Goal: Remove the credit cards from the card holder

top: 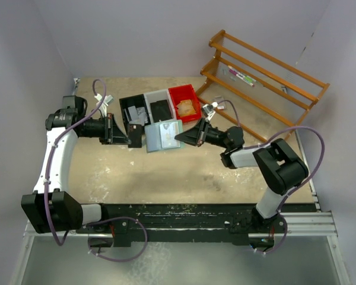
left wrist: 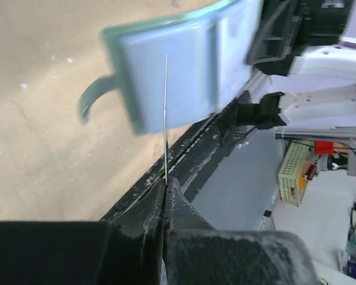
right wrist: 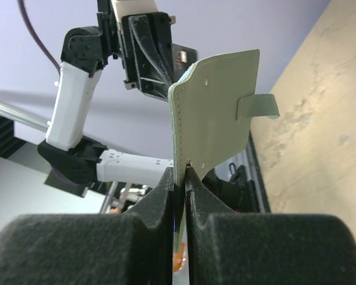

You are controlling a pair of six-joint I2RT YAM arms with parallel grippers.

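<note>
Right end effector point(right wrist: 179, 171) on card holder point(right wrist: 216, 113); tan object point(top: 188, 108) in red bin point(top: 183, 89).

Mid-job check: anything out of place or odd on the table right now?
Nothing spilled or damaged. Only the wooden rack at the far right stands diagonal to the edges of the table. The card holder hangs open between both arms' jaws.

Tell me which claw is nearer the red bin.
Right. The right claw hangs just near-side of the red bin; the left claw is off left, by the black bin.
</note>
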